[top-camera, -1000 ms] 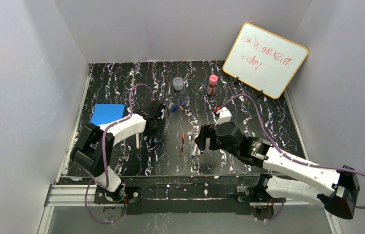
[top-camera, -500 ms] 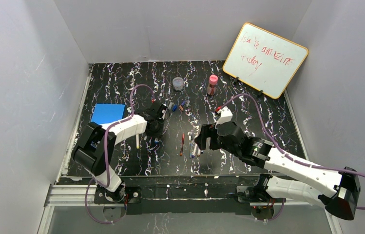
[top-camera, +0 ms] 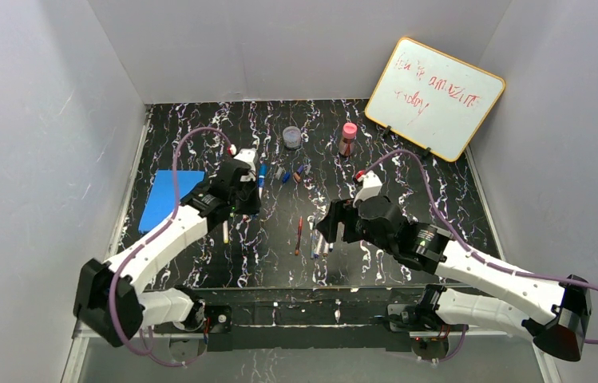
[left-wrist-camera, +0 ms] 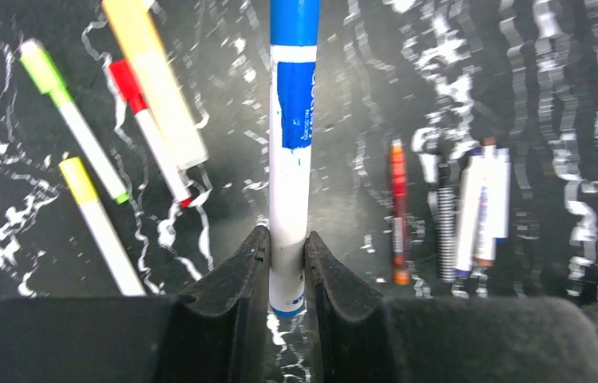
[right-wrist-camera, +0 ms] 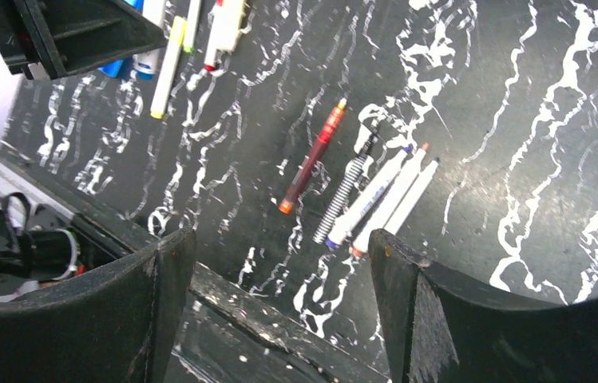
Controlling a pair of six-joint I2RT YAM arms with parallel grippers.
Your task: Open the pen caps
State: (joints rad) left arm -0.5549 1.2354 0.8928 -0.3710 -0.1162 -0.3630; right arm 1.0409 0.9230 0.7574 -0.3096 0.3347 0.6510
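The left gripper [left-wrist-camera: 286, 239] clenches a white marker [left-wrist-camera: 290, 191] with blue label and blue cap [left-wrist-camera: 295, 20], while the right gripper [right-wrist-camera: 279, 247] stands open.

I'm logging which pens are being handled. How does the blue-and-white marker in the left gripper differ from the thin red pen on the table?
The blue-and-white marker is clamped in the left gripper; the thin red pen lies free on the table, nothing touching it. The marker is thicker, white-barrelled with a blue label; the red pen is slimmer and red-orange all along. Both run roughly parallel in the left wrist view.
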